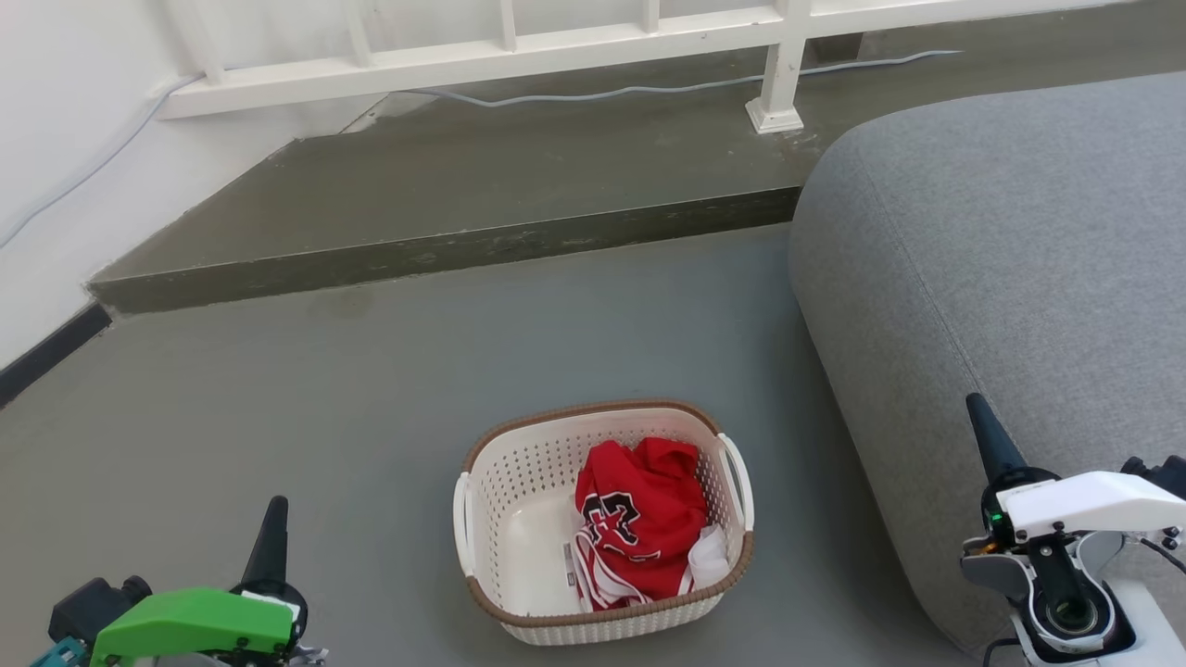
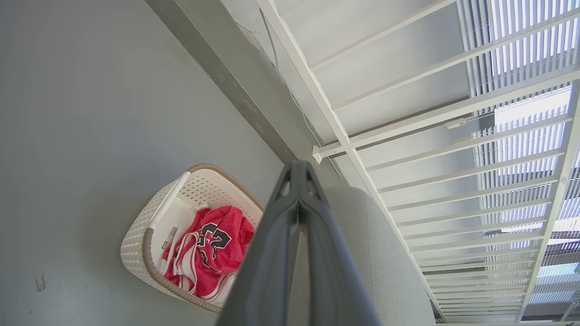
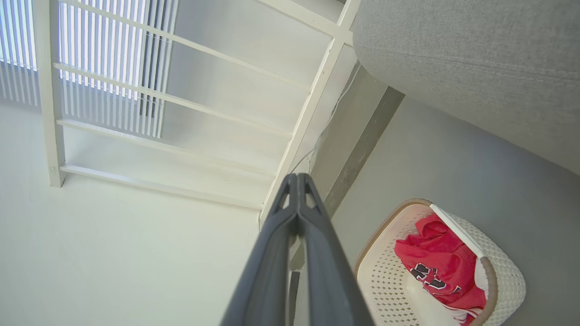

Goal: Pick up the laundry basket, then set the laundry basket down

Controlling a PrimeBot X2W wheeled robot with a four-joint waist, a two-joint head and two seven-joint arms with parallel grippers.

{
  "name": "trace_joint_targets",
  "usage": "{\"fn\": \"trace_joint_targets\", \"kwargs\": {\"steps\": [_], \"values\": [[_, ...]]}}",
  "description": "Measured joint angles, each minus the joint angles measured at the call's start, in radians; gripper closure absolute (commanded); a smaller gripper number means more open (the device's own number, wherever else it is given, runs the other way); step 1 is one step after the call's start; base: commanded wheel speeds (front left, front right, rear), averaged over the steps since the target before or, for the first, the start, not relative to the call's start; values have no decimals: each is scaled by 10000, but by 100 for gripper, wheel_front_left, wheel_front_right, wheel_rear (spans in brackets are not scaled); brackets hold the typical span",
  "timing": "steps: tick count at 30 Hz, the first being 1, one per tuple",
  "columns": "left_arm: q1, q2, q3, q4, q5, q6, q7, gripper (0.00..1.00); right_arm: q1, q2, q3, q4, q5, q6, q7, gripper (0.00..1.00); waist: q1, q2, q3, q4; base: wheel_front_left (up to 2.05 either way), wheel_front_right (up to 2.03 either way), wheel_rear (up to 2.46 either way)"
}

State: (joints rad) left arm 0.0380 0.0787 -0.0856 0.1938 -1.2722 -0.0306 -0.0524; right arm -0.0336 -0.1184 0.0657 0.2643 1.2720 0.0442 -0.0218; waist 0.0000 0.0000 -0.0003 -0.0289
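Nearest, low at either side: left pincer (image 1: 273,533) and right pincer (image 1: 990,435), each with fingers pressed tip to tip, gripping nothing, well apart from the load. Between them, flat on the grey floor (image 1: 371,398): the laundry basket (image 1: 602,628), upright, both white handles (image 1: 461,523) free, a red jersey (image 1: 639,519) heaped toward its right wall. Fits either a basket awaiting its lift or one put back down; impossible to tell which.

Likely trouble either way: a low sweep of an arm clipping the rim and skidding the light plastic across the smooth floor. In case of a lift: uneven pull on the handles, tilt toward the loaded side, jersey spilling out.

Just to the right, the grey sofa (image 1: 1001,259), probably close enough to crowd the right arm. Farther off, a raised step (image 1: 463,176) and white railing (image 1: 556,51), seemingly out of harm's way.
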Motion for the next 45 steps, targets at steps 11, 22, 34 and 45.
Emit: {"fn": "trace_joint_targets", "kwargs": {"steps": [11,22,34,45], "values": [[-219,40,222,209,-1369,-311,268,100,-57,186,-504,15,1214,261,322,100,0,0,13,97,0,0,0],[-472,81,460,359,-2729,-573,556,100,-142,299,-1005,40,2410,489,623,100,0,0,25,193,0,0,0],[-699,121,671,556,-4057,-826,798,100,-202,487,-1517,61,3662,700,930,100,0,0,37,287,0,0,0],[-709,121,686,602,-4057,-836,840,100,-204,512,-1536,82,3672,700,932,100,0,0,35,288,0,0,0]]}}
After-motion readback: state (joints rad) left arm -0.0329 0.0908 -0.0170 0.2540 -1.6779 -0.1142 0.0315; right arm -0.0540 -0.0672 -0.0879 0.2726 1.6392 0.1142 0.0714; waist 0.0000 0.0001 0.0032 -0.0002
